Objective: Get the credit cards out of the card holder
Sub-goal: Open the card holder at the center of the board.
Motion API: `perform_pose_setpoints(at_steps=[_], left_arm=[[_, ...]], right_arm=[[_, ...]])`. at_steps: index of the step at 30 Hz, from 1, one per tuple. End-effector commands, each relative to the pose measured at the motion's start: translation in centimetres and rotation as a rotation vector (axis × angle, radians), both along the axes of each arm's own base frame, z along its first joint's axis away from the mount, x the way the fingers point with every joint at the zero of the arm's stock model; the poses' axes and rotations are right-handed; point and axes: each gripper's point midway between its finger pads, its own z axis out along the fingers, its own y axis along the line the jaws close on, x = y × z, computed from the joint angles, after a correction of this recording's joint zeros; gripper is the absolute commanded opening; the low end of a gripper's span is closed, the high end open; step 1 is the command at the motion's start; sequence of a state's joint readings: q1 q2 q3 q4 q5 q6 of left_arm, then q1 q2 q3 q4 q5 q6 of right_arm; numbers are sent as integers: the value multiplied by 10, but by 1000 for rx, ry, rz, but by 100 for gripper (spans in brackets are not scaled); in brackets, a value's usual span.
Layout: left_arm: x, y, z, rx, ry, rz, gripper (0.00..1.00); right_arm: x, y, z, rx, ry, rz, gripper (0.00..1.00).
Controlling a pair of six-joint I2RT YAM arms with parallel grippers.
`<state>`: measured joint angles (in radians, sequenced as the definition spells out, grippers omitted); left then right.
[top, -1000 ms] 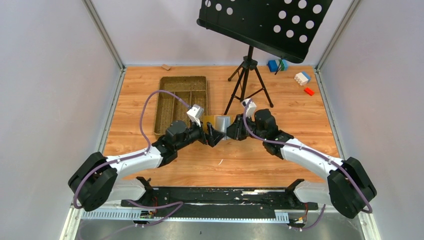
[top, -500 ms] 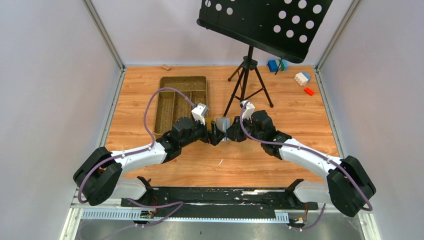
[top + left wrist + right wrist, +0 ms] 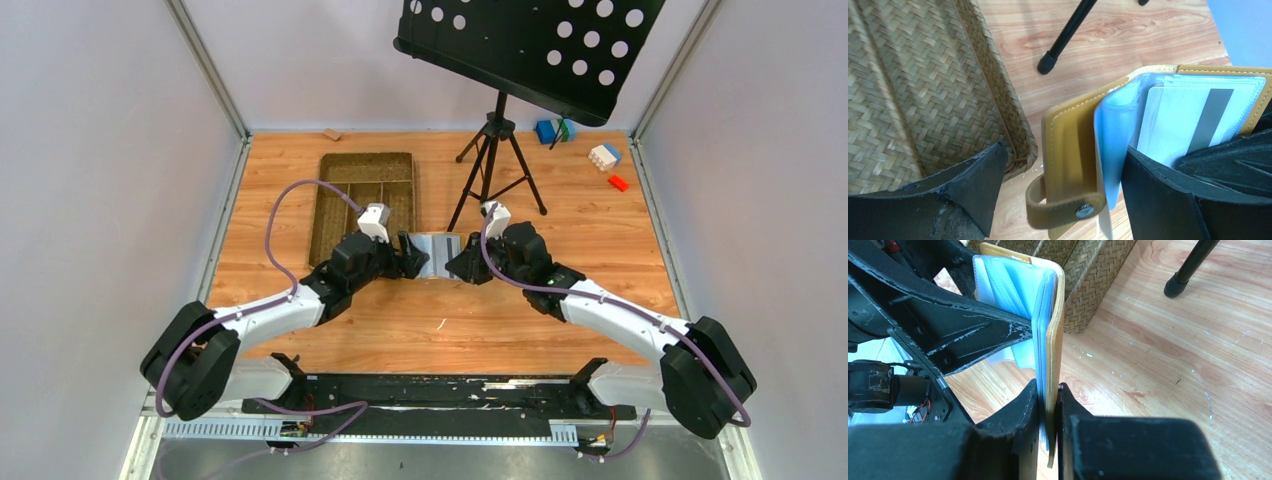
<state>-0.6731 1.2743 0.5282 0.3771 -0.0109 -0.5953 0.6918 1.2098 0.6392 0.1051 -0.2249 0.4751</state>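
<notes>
Just right of the one tray point(image 3: 908, 90), the left end effector point(image 3: 1063, 172) is standing with jaws apart, straddling one cover point(image 3: 1068, 145) of the single holder point(image 3: 1054, 340), likely to reach a sleeve. One striped card point(image 3: 1188, 120) is showing in the blue sleeves point(image 3: 1110, 130); any others are hiding. The right end effector point(image 3: 1048, 392) is clamping the holder's other cover, bracing it upright and open over the surface point(image 3: 1128, 35).

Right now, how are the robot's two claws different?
The left claw is wide open, while the right claw is pinched shut. The right claw grips one yellow cover of the card holder; the left claw only straddles the other cover, without squeezing it. Both claws are black, and both are at the same card holder.
</notes>
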Motion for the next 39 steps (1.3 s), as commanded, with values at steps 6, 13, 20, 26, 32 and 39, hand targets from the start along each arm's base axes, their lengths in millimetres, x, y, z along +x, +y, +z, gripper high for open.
perform_pose_setpoints(at_steps=[6,13,20,26,32,39], left_arm=[[5,43,25,-37,-96,206,86],[6,52,26,-29,-100,249,88],[1,44,40,-68,-146,187,98],[-14,13,58,-170,-227,-5,100],[-13,1,49,-158,-185,-58,100],[-12,-13,38,-146,-126,-110,100]], right_arm=[[18,-3,35,29,-88,-82,0],[21,-8,33,12,-86,-109,0],[26,-9,26,-31,-64,-129,0],[26,-7,23,-40,-53,-115,0],[23,-4,27,-18,-65,-94,0],[17,-4,38,29,-92,-79,0]])
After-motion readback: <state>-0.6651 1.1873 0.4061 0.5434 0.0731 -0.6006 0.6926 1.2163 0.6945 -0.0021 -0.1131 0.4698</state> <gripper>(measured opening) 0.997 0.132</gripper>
